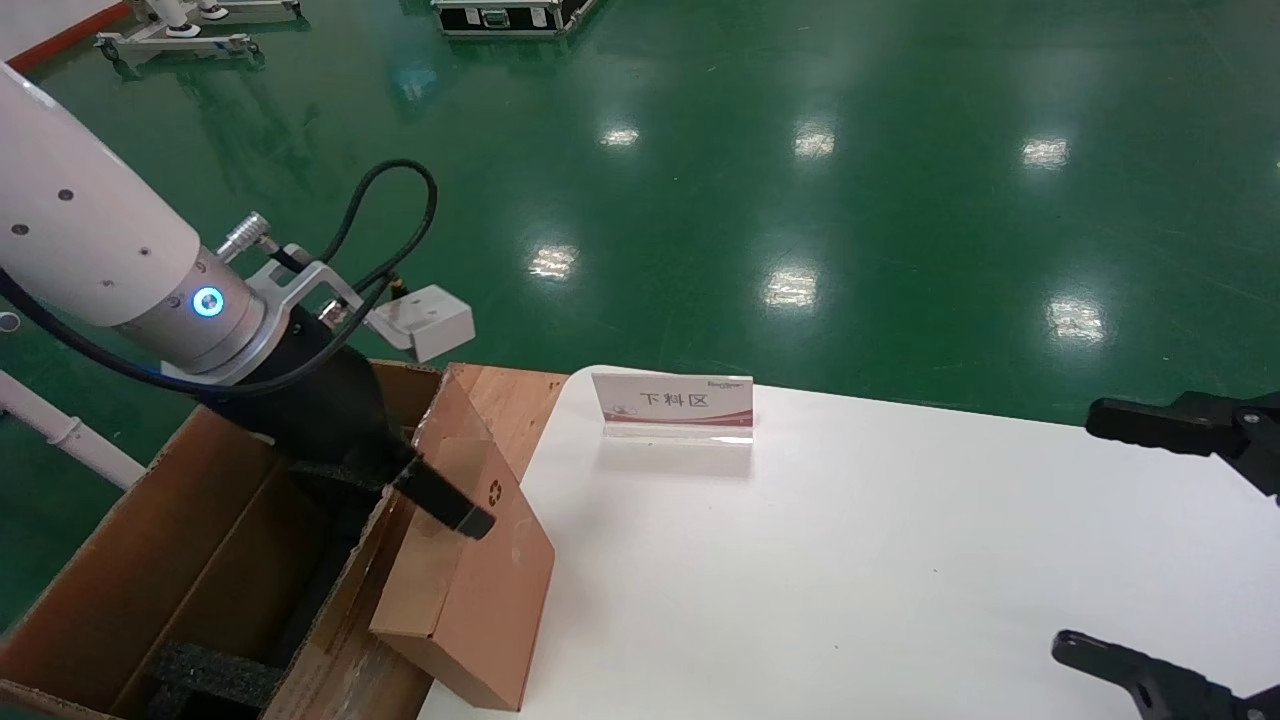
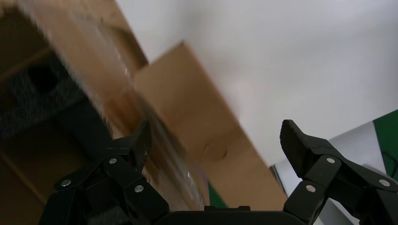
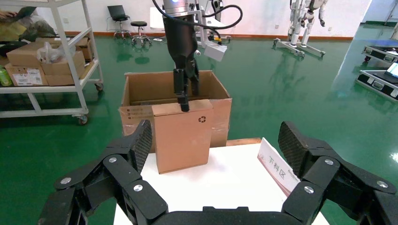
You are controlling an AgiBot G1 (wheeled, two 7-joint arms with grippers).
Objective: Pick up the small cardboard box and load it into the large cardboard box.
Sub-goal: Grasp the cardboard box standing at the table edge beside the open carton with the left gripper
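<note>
Head view shows my left gripper (image 1: 425,488) at the top edge of the small cardboard box (image 1: 470,560); its jaws look spread astride that edge, and they have not bitten yet. That box stands tilted on the white table (image 1: 850,560), at its left edge, leaning against the large cardboard box (image 1: 150,560). I judge this the grasp step: next I must pinch firmly, lift clear of the carton's wall, and swing left. My right gripper (image 1: 1170,560) hangs spread, parked far right.
</note>
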